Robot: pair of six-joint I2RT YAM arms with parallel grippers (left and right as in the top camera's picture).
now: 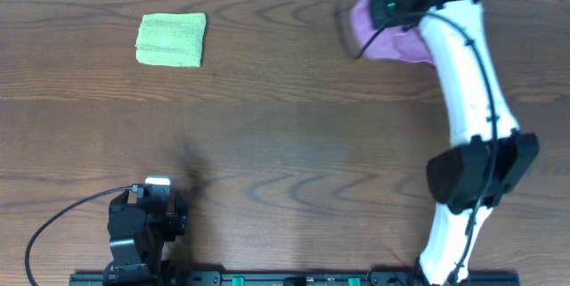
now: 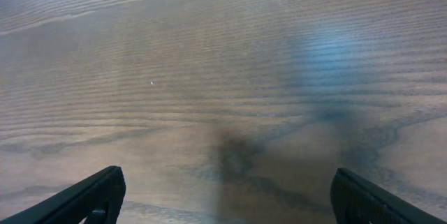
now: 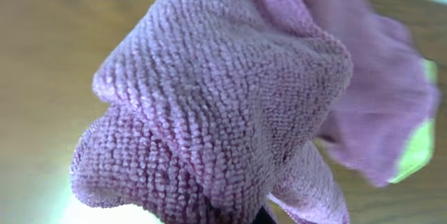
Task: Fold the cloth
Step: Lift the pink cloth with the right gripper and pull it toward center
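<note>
A purple cloth (image 1: 398, 44) hangs bunched at the table's far right edge. It fills the right wrist view (image 3: 223, 98), close to the camera. My right gripper (image 1: 381, 8) is over it and shut on it; the fingers are hidden by the fabric in the wrist view. My left gripper (image 1: 157, 184) rests near the front left of the table, far from the cloth. Its jaws (image 2: 227, 197) are open and empty over bare wood.
A green cloth (image 1: 171, 39), folded into a small square, lies at the far left of the wooden table (image 1: 285, 143). The right arm's white link (image 1: 468, 72) stretches from the front right to the far edge. A black cable (image 1: 53, 224) loops by the left arm.
</note>
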